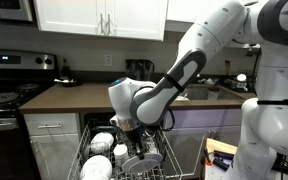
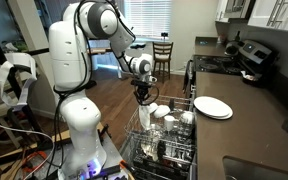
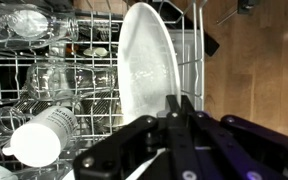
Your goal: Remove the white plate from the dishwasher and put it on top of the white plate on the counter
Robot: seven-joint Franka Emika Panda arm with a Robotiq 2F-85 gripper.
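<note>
White plate (image 3: 144,70) upright in rack (image 3: 44,95) w/ rim pinched in gripper (image 3: 180,101).

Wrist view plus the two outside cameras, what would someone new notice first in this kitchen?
The big white robot arm bending down into the open dishwasher rack dominates both exterior views. In the wrist view a white plate stands upright in the rack, with the hand gripping its rim. A second plate lies on the dark counter beside the dishwasher.
</note>
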